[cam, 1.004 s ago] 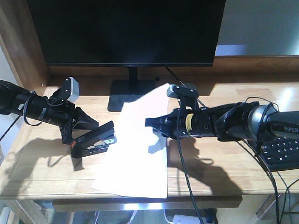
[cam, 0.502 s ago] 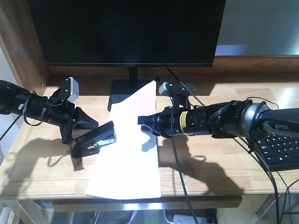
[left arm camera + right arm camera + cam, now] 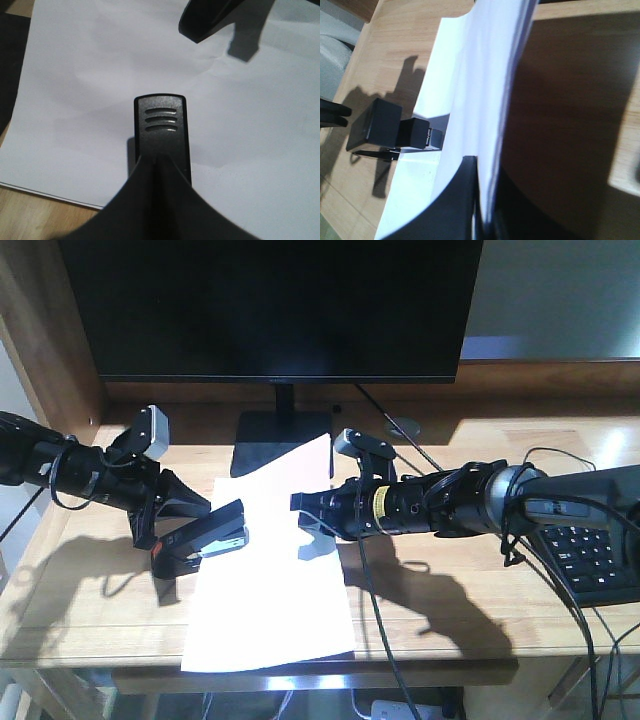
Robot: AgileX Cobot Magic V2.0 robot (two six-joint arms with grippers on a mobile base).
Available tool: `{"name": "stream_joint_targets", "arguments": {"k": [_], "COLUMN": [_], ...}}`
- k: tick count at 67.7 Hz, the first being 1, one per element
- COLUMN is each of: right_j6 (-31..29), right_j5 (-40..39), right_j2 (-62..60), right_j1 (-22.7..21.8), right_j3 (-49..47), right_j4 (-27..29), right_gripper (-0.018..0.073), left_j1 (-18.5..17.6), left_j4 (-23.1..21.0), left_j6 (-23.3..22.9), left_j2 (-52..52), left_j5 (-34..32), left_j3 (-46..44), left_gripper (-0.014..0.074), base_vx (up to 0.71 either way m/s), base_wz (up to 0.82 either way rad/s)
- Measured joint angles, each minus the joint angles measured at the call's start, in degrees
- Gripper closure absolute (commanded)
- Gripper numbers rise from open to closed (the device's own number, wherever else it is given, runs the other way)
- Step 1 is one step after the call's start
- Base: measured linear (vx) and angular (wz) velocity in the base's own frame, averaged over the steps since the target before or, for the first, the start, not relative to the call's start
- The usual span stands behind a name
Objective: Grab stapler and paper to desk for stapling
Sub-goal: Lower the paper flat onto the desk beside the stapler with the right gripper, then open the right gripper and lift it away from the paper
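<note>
The black stapler (image 3: 208, 538), with an orange-red patch at its rear end, hangs just above the desk (image 3: 90, 590), and my left gripper (image 3: 165, 525) is shut on it. Its front end overlaps the left edge of the white paper (image 3: 268, 590). My right gripper (image 3: 305, 512) is shut on the paper's right edge, lifting that side a little. In the left wrist view, the stapler's top arm (image 3: 160, 127) sticks out over the paper (image 3: 75, 75). In the right wrist view, the paper (image 3: 470, 75) runs edge-on from my right gripper (image 3: 482, 200), with the stapler (image 3: 390, 130) at its far side.
A large black monitor (image 3: 270, 300) on a flat stand (image 3: 280, 440) fills the back of the desk. A black keyboard (image 3: 600, 560) lies at the right, with cables trailing over the front edge. A raised wooden side panel (image 3: 50, 330) stands at the left.
My right gripper has moved left with the paper, which now lies lower and flatter, its left edge reaching under the stapler's front. The left arm and stapler have barely moved.
</note>
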Motion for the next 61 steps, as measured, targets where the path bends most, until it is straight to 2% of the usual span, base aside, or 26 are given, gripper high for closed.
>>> {"name": "stream_joint_targets", "arguments": {"k": [8, 24, 32, 39, 61], "right_j6": [0.00, 0.00, -1.19, -2.13, -1.83], "right_j5": [-0.31, -1.44, -0.56, 2.37, 11.46], "right_j2": [0.75, 0.95, 0.72, -0.62, -12.05], "right_j1": [0.00, 0.00, 0.00, 0.00, 0.00], "right_j3": [-0.06, -0.13, -0.13, -0.13, -0.13], "right_j4": [0.31, 0.58, 0.44, -1.56, -13.96], "right_gripper": [0.0396, 0.0085, -0.0020, -0.0051, -0.0024], "left_j1": [0.00, 0.00, 0.00, 0.00, 0.00], "left_j4": [0.00, 0.00, 0.00, 0.00, 0.00], "left_j6": [0.00, 0.00, 0.00, 0.00, 0.00], "left_j2": [0.00, 0.00, 0.00, 0.00, 0.00], "left_j5": [0.00, 0.00, 0.00, 0.00, 0.00], "left_j3": [0.00, 0.00, 0.00, 0.00, 0.00], "left_gripper": [0.0603, 0.0603, 0.0603, 0.0603, 0.0603], "base_vx": [0.00, 0.00, 0.00, 0.00, 0.00], "base_wz": [0.00, 0.00, 0.00, 0.00, 0.00]}}
